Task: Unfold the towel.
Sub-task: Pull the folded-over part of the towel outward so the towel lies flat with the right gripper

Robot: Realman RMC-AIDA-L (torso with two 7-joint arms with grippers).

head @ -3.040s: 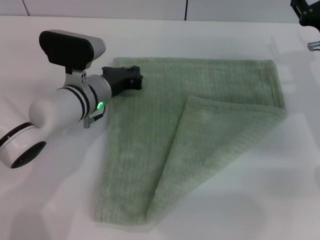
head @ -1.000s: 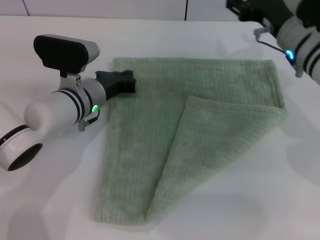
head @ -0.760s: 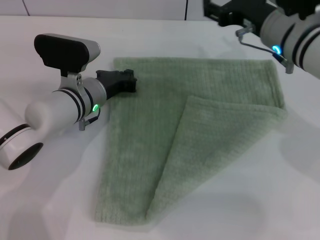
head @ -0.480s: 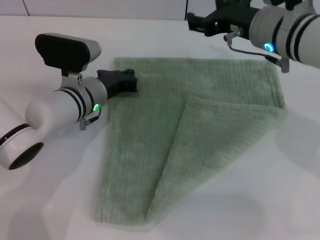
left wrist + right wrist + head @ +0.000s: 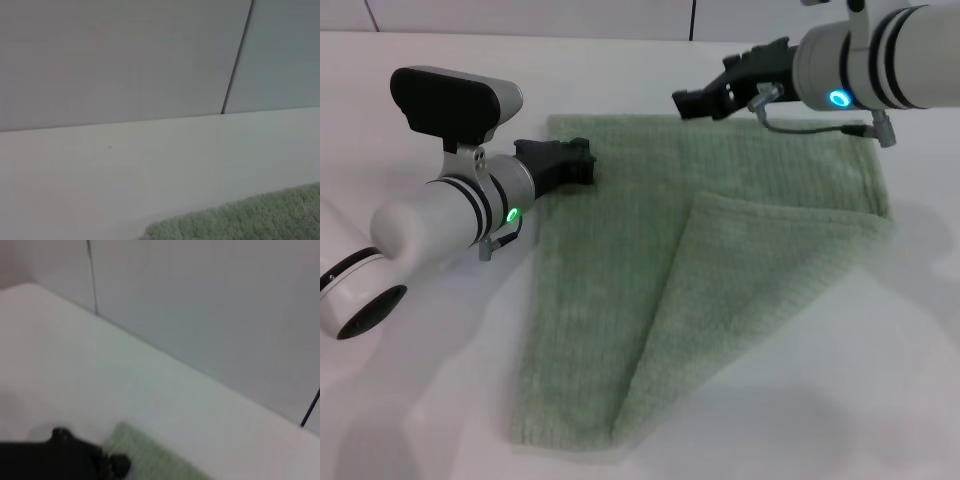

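Observation:
The towel (image 5: 610,270), pale sage green, lies flat on the white table with its near right corner folded over into a triangular flap (image 5: 760,270). My left gripper (image 5: 582,165) rests at the towel's left edge, close to the far left corner. My right gripper (image 5: 682,104) hovers above the far edge of the towel, pointing left, a little right of that corner. The left wrist view holds a towel corner (image 5: 250,220) on the table and the grey wall behind. In the right wrist view the towel corner (image 5: 150,455) lies beside the black left gripper (image 5: 75,457).
The white table (image 5: 440,400) stretches around the towel on all sides. A grey panelled wall with a dark seam (image 5: 692,18) rises behind the table's far edge. The left arm's white forearm (image 5: 430,225) crosses the table's left part.
My right arm has swung in from the far right, moving left and down to the towel's far edge. The left arm pulled back slightly early on and then held still. The towel has not shifted.

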